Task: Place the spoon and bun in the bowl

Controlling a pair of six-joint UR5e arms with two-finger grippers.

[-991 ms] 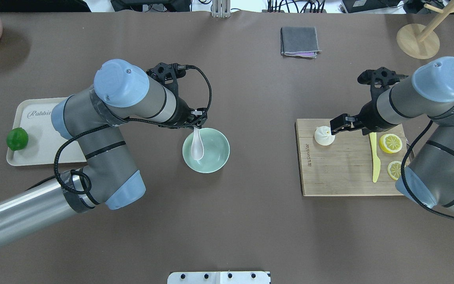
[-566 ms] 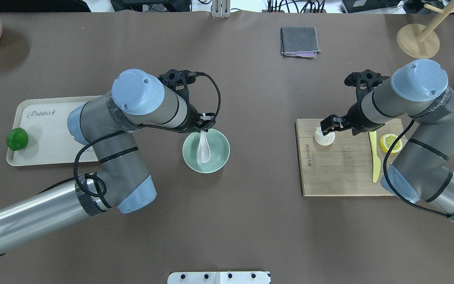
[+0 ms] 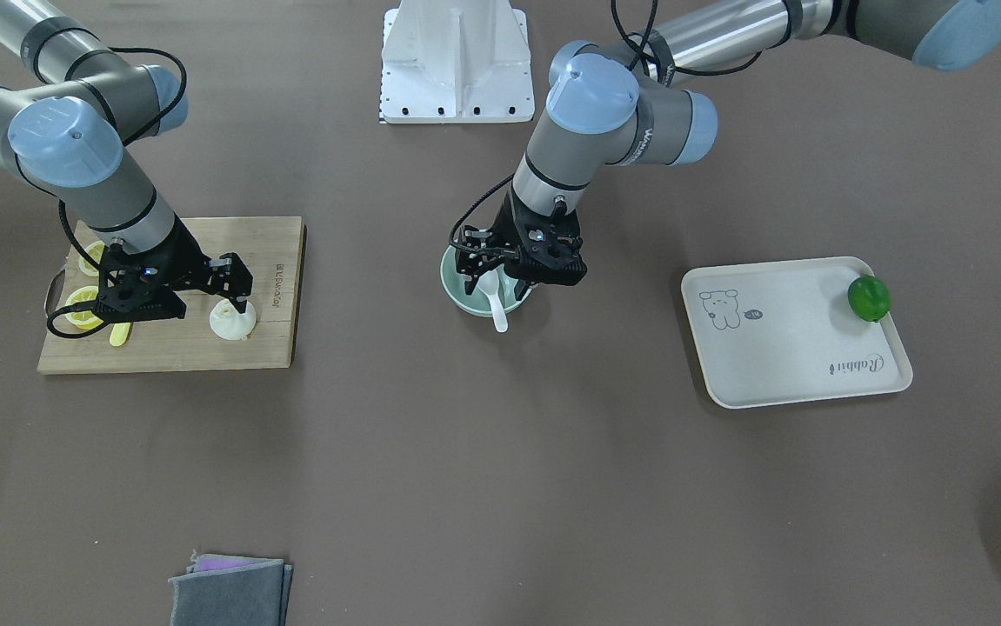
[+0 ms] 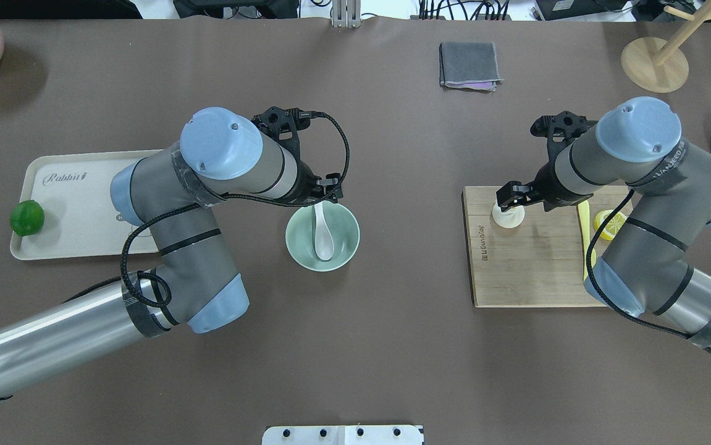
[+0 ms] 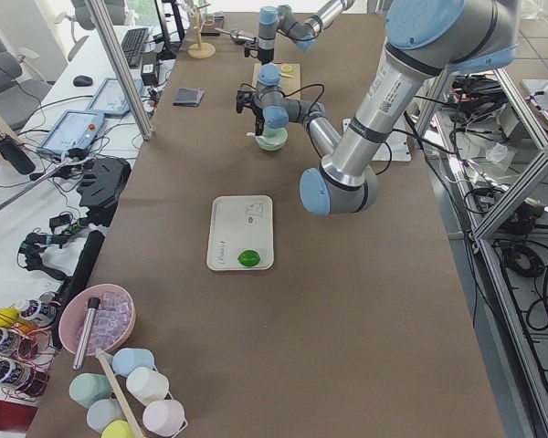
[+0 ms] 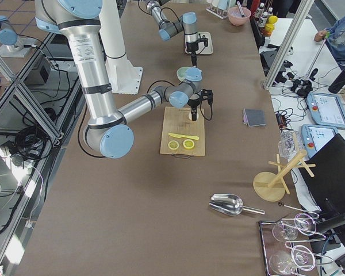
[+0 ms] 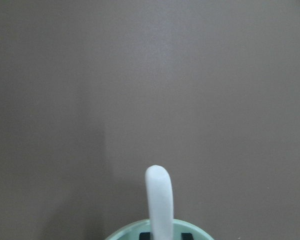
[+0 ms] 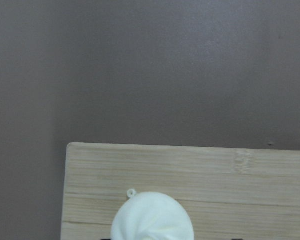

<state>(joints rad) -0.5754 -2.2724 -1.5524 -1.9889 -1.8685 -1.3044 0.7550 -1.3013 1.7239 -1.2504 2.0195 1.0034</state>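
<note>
The white spoon [image 4: 323,244] lies in the mint-green bowl [image 4: 346,247], scoop inside and handle over the far rim. It also shows in the front view [image 3: 498,317] and in the left wrist view [image 7: 159,200]. My left gripper [image 4: 324,199] hangs over that rim, fingers either side of the handle with a small gap, so it looks open. The white pleated bun [image 4: 508,219] sits at the far left corner of the wooden cutting board [image 4: 534,272]. My right gripper [image 4: 511,201] is open just above the bun [image 8: 152,217], fingers set wide on both sides.
A yellow knife [image 4: 582,216] and a lemon slice [image 4: 608,222] lie on the board under my right arm. A cream tray [image 4: 77,210] with a green lime [image 4: 26,217] is at the left. A grey cloth [image 4: 469,65] and a wooden stand [image 4: 655,65] are at the back.
My left gripper moved right and set the spoon down into the bowl. My right gripper moved left from beside the bun to straddle it.
</note>
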